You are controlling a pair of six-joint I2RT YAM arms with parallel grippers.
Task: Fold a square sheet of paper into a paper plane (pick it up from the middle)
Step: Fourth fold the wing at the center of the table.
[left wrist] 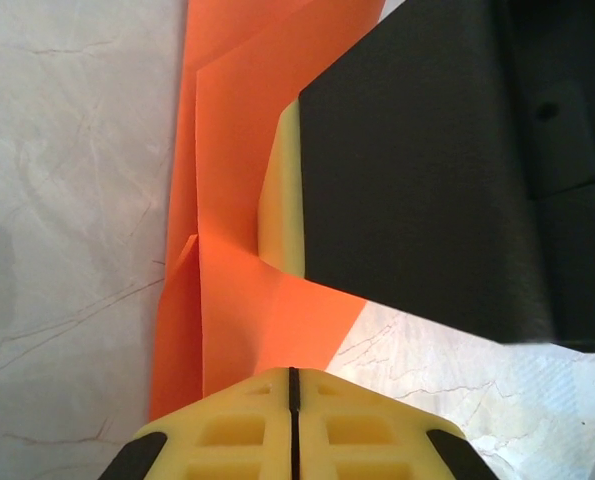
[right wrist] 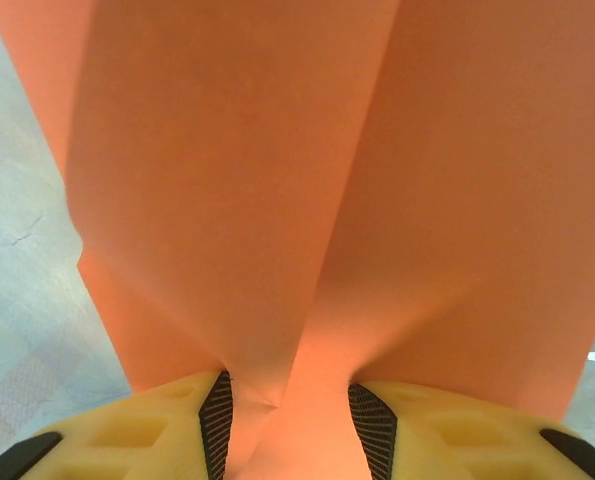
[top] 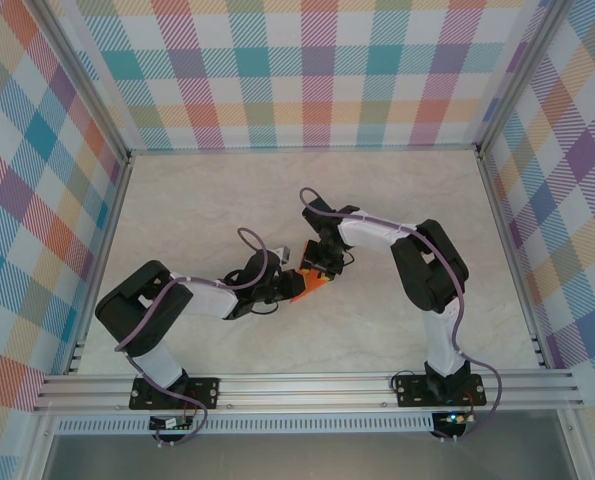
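Orange paper [top: 315,284] sits mid-desk, slightly toward the near edge, right where the two arms meet. It's already partly folded: in the left wrist view I see overlapping layers and long creases running away from the camera, and the strip lies flat on the desk [top: 207,200] at its near end.

Right hand [right wrist: 289,385] is on it from the far side. The fingers are part-way closed, with the paper buckled into a ridge that runs down into the gap. Paper fills the space between the black pads [right wrist: 217,425] and touches both, but the hand is not pinching the paper yet. From the left wrist camera, one of its black fingers with its yellow face sits on top of the paper, and the sheet curls up against that face.

Left hand [left wrist: 293,372] comes in from the near-left. Its yellow fingers are pressed together with only a thin seam between them. The tips are right at the near end of the paper. I can't tell whether a layer is caught in the seam or the tips just rest on it.

Both hands are almost touching each other over the paper. Plaid walls [top: 317,70] surround the desk on three sides.
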